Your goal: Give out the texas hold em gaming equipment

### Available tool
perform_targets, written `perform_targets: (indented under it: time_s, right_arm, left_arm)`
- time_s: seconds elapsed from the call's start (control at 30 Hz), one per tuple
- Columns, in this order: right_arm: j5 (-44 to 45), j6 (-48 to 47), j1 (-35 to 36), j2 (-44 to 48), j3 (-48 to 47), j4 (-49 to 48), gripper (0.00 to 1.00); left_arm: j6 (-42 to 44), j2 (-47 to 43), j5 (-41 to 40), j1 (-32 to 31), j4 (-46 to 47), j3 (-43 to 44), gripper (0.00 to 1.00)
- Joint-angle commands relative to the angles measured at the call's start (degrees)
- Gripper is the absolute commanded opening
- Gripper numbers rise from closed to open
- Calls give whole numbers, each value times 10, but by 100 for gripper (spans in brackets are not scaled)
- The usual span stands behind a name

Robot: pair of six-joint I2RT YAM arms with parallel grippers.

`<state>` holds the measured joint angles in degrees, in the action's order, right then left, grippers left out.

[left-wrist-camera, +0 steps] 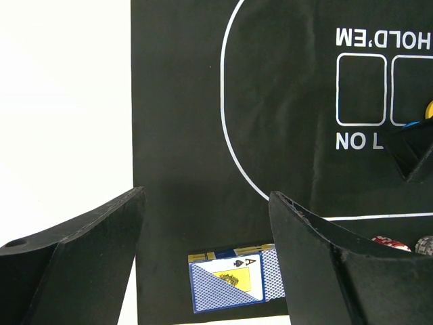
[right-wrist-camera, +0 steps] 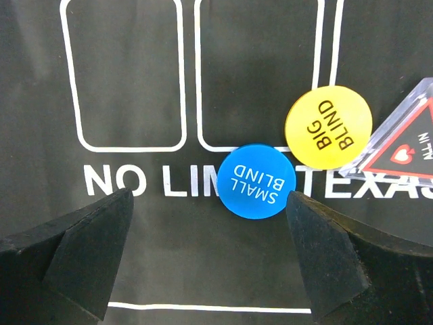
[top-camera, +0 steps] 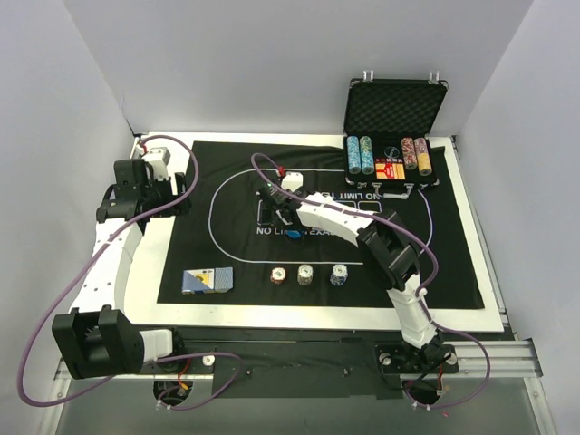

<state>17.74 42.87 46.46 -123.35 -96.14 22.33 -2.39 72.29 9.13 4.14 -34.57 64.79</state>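
A blue card deck [left-wrist-camera: 233,283] with an ace on its face lies on the mat's near-left corner [top-camera: 207,281]. My left gripper [left-wrist-camera: 206,196] hangs well behind it, open and empty; from above it sits at the mat's left edge [top-camera: 172,193]. A blue "small blind" disc [right-wrist-camera: 256,181] and a yellow "big blind" disc [right-wrist-camera: 329,126] lie flat on the mat's printed text. My right gripper [right-wrist-camera: 208,200] is open just above the mat [top-camera: 276,213], and its right finger [right-wrist-camera: 318,250] almost touches the blue disc. Three short chip stacks [top-camera: 306,273] stand in a row near the mat's front.
A clear triangular all-in marker [right-wrist-camera: 406,145] lies beside the yellow disc. The open black case [top-camera: 394,109] stands at the back right with rows of chips [top-camera: 360,154] in it. The black felt mat [top-camera: 236,263] lies on a white table [top-camera: 145,272].
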Motion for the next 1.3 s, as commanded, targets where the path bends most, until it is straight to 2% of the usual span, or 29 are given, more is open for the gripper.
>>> perform_targets:
  time_s: [0.0, 0.63, 1.27]
  right_arm:
    - [-24, 25, -9, -9, 24, -18, 89]
    - [1, 24, -19, -7, 76, -26, 87]
    - [-16, 24, 30, -35, -8, -11, 47]
  left_arm:
    - [7, 7, 11, 5, 2, 23, 84]
    - [5, 22, 23, 9, 13, 16, 84]
    - [5, 27, 13, 26, 20, 9, 84]
